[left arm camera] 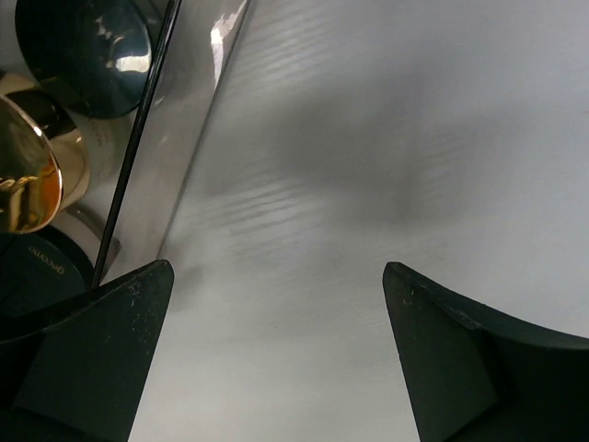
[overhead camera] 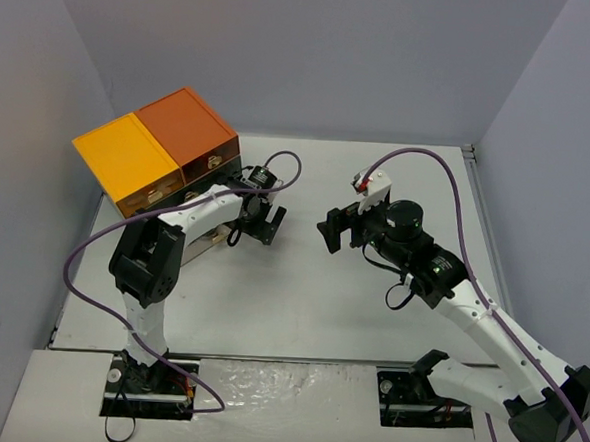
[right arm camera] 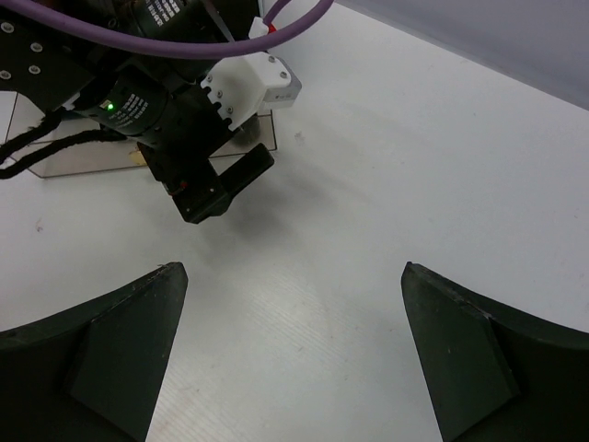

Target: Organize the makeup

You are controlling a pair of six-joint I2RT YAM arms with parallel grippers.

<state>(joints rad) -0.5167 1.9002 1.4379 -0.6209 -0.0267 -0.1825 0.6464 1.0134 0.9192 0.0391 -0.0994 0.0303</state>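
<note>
The cabinet with its yellow and orange top stands furthest left. Just outside the jaws of the left gripper, on the cabinet side and behind a translucent wall, lies the makeup: a gold-lidded jar, a round black compact beyond it, and another dark compact nearest the finger. The left jaws stand wide, with only bare table between them. Facing them, near but apart, the right gripper also gapes wide and holds nothing.
</note>
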